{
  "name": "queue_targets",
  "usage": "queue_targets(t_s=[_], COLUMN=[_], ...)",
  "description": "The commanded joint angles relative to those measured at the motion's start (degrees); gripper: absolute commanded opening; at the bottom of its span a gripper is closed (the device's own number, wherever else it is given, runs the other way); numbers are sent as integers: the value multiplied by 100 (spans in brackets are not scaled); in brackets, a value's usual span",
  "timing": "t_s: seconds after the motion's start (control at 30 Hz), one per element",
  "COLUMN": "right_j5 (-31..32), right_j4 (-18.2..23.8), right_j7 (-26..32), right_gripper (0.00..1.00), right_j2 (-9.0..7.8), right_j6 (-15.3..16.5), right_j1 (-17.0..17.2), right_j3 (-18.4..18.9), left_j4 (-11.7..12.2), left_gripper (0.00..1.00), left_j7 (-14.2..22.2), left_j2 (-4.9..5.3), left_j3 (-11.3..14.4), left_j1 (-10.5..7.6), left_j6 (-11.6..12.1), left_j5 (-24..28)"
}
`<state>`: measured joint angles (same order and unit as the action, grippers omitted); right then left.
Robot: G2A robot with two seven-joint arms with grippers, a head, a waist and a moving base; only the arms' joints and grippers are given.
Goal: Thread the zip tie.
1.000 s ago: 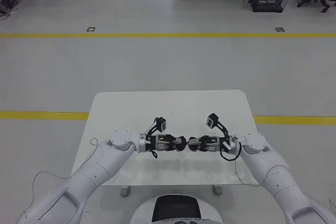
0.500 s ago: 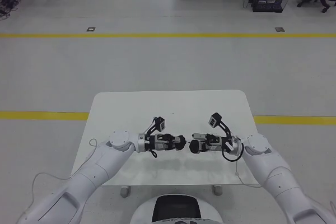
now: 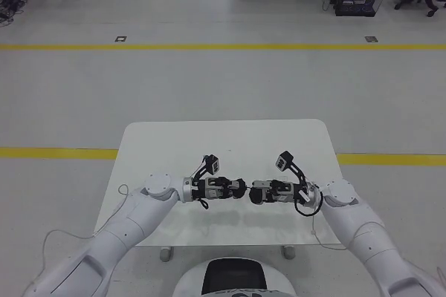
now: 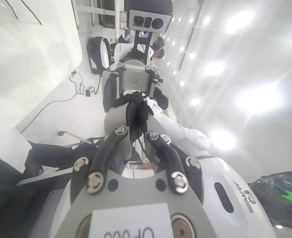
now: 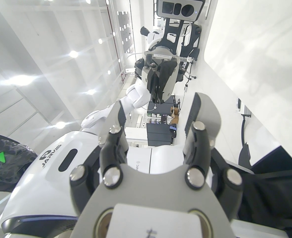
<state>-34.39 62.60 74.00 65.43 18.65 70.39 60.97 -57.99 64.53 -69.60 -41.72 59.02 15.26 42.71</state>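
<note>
Now both arms bent inward — left pincer (image 3: 241,188) pinched, right pincer (image 3: 253,193) spread.

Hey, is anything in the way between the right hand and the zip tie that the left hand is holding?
Nothing visible. The left hand, shut on the zip tie, faces the open right hand head-on, with only air between them above the table.

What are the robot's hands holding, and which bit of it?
The left gripper is shut on a thin black strip, probably the zip tie; which part it pinches cannot be told. The right gripper is open, holding nothing.
</note>
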Motion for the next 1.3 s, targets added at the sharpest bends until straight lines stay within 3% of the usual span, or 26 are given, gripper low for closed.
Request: queue_targets(t_s=[0.0, 1.27], right_j5=[-8, -45], right_j4=[-27, -170], right_j7=[0, -19], right_gripper=[2, 2], right_j2=[6, 16], right_j6=[3, 39], right_j1=[-18, -73], right_j3=[-15, -34], left_j4=[8, 91], left_gripper=[0, 0], left_j7=[9, 99], left_j2=[-3, -42], left_j3=[2, 4], left_j1=[-4, -36], left_j6=[-1, 13], left_j5=[0, -1])
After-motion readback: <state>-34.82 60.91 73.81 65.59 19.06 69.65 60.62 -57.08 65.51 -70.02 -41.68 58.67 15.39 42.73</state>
